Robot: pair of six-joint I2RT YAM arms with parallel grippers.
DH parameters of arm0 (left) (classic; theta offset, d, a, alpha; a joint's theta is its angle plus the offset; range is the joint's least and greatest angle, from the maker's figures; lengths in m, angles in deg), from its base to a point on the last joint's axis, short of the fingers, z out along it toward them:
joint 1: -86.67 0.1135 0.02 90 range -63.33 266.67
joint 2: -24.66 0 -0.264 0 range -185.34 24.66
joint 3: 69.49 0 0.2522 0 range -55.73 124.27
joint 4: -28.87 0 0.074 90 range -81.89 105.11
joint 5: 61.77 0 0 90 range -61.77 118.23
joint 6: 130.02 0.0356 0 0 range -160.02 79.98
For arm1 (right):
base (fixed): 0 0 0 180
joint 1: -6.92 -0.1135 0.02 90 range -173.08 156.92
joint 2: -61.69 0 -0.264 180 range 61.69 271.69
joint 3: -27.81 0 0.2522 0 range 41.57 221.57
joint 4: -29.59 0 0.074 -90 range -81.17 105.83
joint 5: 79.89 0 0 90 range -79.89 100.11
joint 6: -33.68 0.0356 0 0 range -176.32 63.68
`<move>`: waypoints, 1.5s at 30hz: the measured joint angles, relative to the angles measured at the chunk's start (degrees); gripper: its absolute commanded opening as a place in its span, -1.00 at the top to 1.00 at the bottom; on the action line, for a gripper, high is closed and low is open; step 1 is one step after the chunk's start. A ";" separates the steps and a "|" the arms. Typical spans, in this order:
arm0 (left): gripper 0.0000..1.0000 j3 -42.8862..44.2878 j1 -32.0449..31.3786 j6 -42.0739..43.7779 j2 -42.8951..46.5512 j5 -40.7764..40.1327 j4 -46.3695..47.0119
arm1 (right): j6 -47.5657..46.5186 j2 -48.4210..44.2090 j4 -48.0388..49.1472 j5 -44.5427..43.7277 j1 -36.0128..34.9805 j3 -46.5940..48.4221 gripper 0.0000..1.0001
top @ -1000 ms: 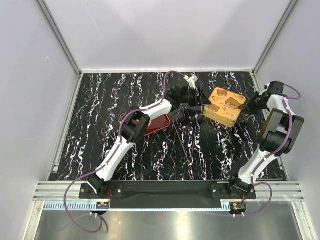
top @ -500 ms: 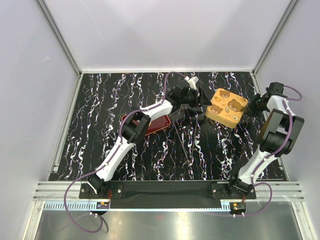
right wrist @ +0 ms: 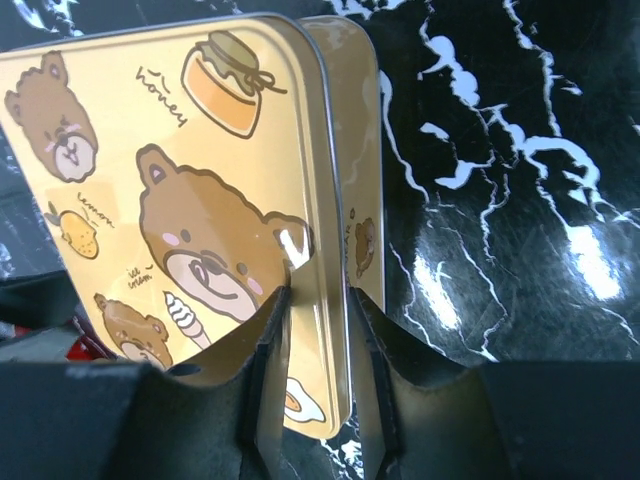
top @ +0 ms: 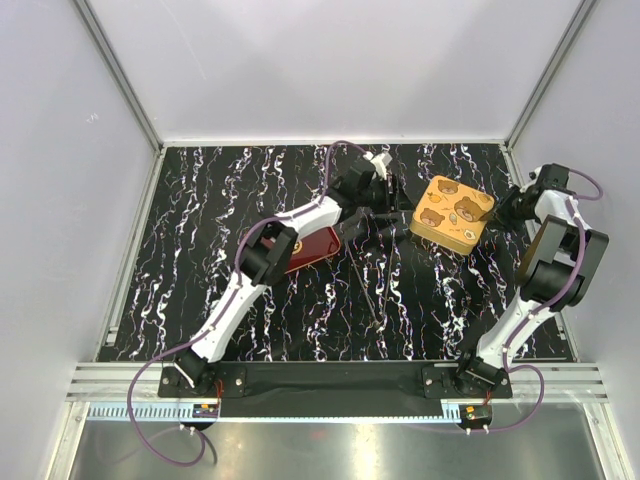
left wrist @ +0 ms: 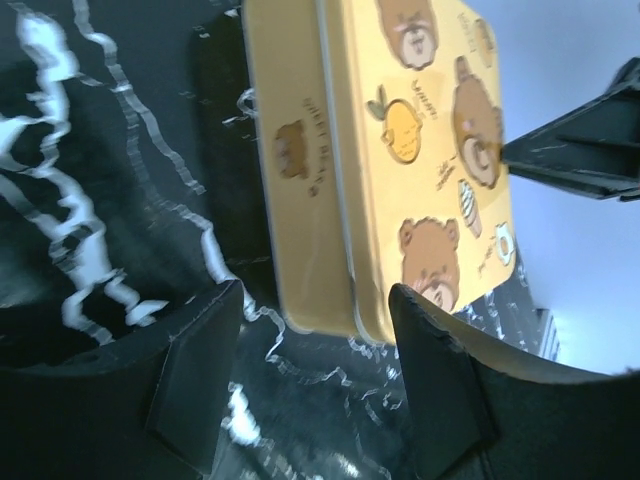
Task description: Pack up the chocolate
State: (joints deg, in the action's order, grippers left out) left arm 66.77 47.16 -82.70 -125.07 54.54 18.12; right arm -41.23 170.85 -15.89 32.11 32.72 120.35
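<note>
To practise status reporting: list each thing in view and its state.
tin lid: covering its base
right gripper: part open at the tin lid's edge
left gripper: open, holding nothing
red tray: lying flat, partly hidden

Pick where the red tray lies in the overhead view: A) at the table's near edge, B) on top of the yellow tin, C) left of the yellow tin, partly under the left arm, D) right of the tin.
C: the red tray sits left of the yellow tin, with the left arm crossing over it.
</note>
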 measured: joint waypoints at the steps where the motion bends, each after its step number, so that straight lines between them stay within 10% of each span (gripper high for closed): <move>1: -0.32 -0.42 0.31 0.72 0.76 0.00 -1.18 | -0.04 0.00 -0.61 -0.52 -0.07 0.39 0.28; 12: -0.36 -13.64 3.45 12.41 29.62 -3.69 -10.99 | 1.90 -6.10 -5.95 -1.36 -0.57 2.93 0.63; 21: -0.40 -36.15 4.00 17.99 58.07 -9.64 -11.98 | 12.46 -1.22 17.92 23.96 -7.52 -0.17 0.81; 33: -0.42 -51.28 4.13 19.12 67.38 -15.21 -19.87 | 20.26 13.33 34.56 38.14 -8.41 -4.02 0.77; 45: -0.41 -52.57 4.13 19.17 76.08 -16.68 -21.18 | 17.44 26.56 26.36 38.29 -8.15 19.52 0.75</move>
State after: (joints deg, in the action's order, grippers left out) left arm 14.21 51.29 -63.53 -48.99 37.86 -3.06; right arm -23.78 197.41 10.47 70.40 24.57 139.87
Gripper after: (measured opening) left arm 0.704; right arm 0.118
